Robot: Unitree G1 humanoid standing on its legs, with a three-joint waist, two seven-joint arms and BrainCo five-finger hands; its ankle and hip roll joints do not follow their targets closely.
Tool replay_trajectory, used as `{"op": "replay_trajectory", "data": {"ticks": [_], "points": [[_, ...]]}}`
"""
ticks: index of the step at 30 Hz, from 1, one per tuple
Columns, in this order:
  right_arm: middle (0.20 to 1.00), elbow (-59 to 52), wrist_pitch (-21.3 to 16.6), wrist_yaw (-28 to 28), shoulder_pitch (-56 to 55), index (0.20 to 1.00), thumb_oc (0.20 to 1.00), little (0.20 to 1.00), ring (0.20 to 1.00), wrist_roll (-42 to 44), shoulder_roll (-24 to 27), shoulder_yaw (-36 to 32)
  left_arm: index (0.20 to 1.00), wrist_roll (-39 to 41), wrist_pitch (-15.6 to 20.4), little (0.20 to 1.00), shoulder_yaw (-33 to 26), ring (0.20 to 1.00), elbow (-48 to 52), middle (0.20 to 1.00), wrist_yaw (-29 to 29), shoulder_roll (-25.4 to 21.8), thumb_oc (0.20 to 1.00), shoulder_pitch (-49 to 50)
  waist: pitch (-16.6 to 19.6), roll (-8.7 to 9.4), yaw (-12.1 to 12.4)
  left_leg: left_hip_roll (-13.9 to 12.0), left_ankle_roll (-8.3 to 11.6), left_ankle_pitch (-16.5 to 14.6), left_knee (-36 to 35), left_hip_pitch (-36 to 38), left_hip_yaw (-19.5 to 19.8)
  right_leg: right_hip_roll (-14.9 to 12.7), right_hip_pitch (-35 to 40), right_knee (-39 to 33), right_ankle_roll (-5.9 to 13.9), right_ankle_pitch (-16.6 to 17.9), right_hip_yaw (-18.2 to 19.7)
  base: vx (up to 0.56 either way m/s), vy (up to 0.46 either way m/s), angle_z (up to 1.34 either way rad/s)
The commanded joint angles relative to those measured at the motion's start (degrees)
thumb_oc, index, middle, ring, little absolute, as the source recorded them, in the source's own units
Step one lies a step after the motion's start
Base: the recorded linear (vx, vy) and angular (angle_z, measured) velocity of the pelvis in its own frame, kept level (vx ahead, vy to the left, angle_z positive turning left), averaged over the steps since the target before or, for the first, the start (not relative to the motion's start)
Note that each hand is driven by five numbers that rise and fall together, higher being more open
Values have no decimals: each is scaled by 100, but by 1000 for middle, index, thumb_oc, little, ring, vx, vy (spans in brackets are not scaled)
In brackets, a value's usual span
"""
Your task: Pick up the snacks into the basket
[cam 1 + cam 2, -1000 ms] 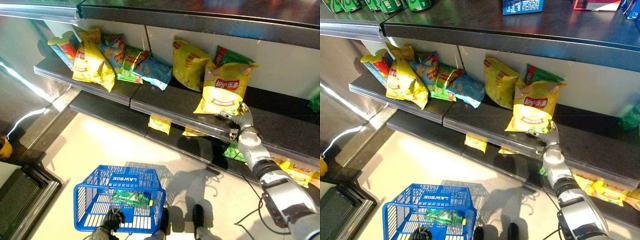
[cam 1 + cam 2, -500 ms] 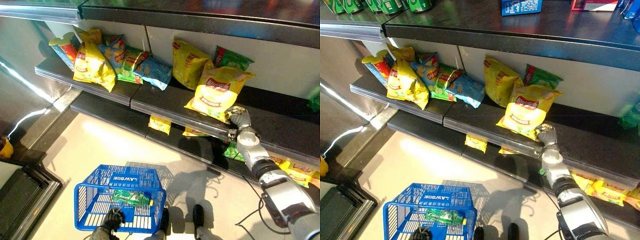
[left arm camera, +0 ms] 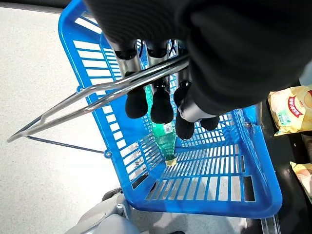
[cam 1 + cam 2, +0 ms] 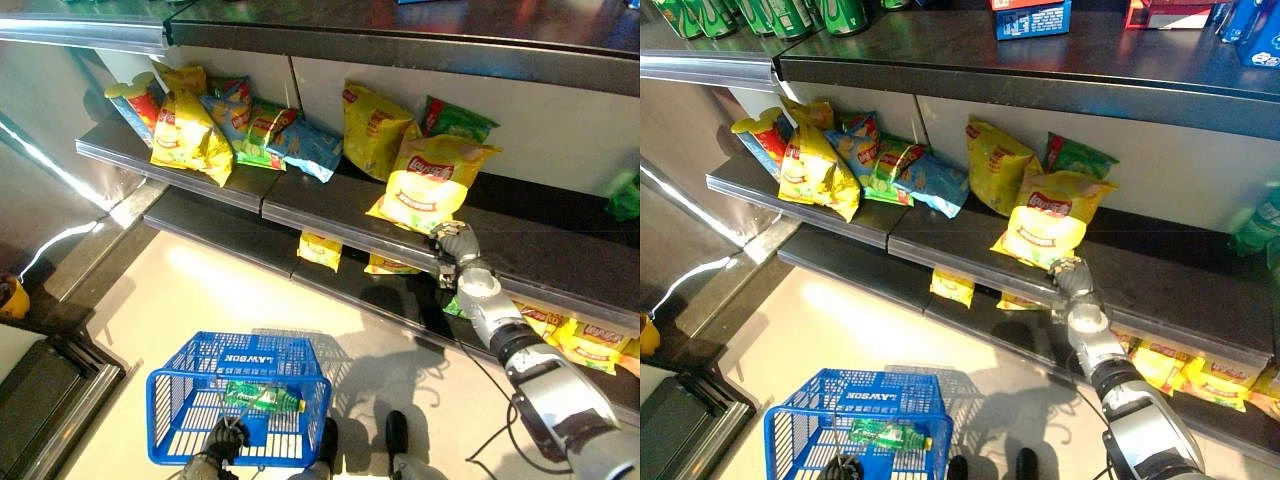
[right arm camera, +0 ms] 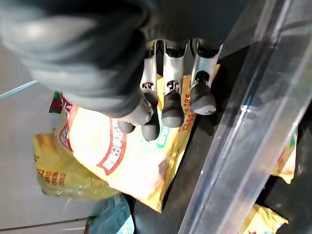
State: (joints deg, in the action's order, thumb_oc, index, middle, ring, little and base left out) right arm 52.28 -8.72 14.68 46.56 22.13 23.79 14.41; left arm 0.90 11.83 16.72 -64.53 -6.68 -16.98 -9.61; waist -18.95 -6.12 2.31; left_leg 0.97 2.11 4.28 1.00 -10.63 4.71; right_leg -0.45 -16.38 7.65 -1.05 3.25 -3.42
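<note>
One yellow bag (image 4: 425, 185) on shelf (image 4: 330, 205), centre right, at right hand (image 4: 452, 243).
Fingers curled over bag's lower corner; left hand (image 3: 161, 100) clenched round handle (image 3: 92, 95) of basket (image 4: 238, 398), lower left.

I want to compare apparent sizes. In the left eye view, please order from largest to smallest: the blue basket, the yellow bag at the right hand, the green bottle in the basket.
1. blue basket
2. yellow bag at the right hand
3. green bottle
</note>
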Motion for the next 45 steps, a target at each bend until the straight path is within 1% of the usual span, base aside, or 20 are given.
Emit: {"op": "replay_trajectory", "data": {"ticks": [1,6,7,11,13,24,32,33,36,39,40,45], "points": [[1000,-580,-254,-50,-230,1000,1000,1000,1000,42,-25,134,200,-69,-161,200,-1,200,-325,200,-77,-530,200,576,275,524,54,116,141,-568,612,-297,-101,-581,134,36,856,-428,393,0,0,0],[1000,-571,-343,65,-248,1000,1000,1000,1000,300,-48,-111,200,-63,-168,200,-17,200,-321,200,-100,-546,200,542,257,555,47,116,141,-576,647,-330,-123,-575,102,35,853,-405,422,-15,4,-4],[1000,-427,-400,187,-212,1000,1000,1000,1000,461,-70,-270,200,-76,-173,200,12,200,-338,200,-122,-538,200,541,255,546,43,110,139,-576,645,-342,-155,-575,82,30,854,-390,430,-14,14,-9],[1000,-314,-485,385,-180,1000,1000,1000,1000,622,-68,-481,200,-111,-172,200,57,200,-334,200,-155,-525,200,526,245,531,25,107,143,-563,635,-363,-193,-562,43,25,856,-370,442,-16,11,-9],[1000,-332,-515,483,-205,1000,1000,1000,1000,632,-26,-579,200,-126,-169,200,89,200,-314,200,-181,-504,200,512,229,521,6,109,139,-547,616,-382,-207,-548,14,6,859,-353,460,-18,12,-4],[1000,-580,-504,620,-385,1000,1000,1000,1000,410,299,-720,200,-161,-183,200,53,200,-308,200,-185,-503,200,531,169,554,-41,68,154,-513,584,-394,-225,-524,-29,12,861,-357,461,0,0,0],[1000,-436,-479,498,-146,1000,1000,1000,1000,445,443,-639,200,-160,-178,200,69,200,-293,200,-146,-531,200,557,170,546,-21,63,153,-538,578,-388,-258,-512,-70,28,874,-353,504,3,0,-3],[1000,-181,-474,312,42,1000,1000,1000,1000,691,485,-556,200,-149,-163,200,126,200,-277,200,-101,-562,200,526,154,531,4,71,165,-528,576,-390,-239,-514,-85,48,877,-367,494,6,-12,-5],[1000,193,-369,61,393,1000,1000,1000,1000,830,582,-316,200,-108,-153,200,207,200,-267,200,-16,-642,200,481,125,486,54,84,195,-480,537,-421,-205,-524,-121,73,875,-386,442,0,0,0],[1000,304,-343,49,461,1000,1000,1000,1000,829,565,-276,200,-97,-160,200,215,200,-269,200,0,-650,200,474,119,468,58,92,203,-459,520,-438,-188,-532,-139,86,869,-395,412,7,-11,3],[1000,361,-301,62,545,1000,1000,1000,1000,785,573,-251,200,-81,-172,200,239,200,-272,200,12,-653,200,478,94,423,76,98,217,-429,508,-467,-151,-527,-171,134,858,-424,375,8,-12,7],[1000,582,-278,88,763,1000,1000,1000,1000,820,693,-271,200,-37,-173,200,285,200,-251,200,21,-643,200,509,93,352,129,116,231,-381,451,-495,-48,-558,-216,255,843,-508,277,31,-26,14]]}}
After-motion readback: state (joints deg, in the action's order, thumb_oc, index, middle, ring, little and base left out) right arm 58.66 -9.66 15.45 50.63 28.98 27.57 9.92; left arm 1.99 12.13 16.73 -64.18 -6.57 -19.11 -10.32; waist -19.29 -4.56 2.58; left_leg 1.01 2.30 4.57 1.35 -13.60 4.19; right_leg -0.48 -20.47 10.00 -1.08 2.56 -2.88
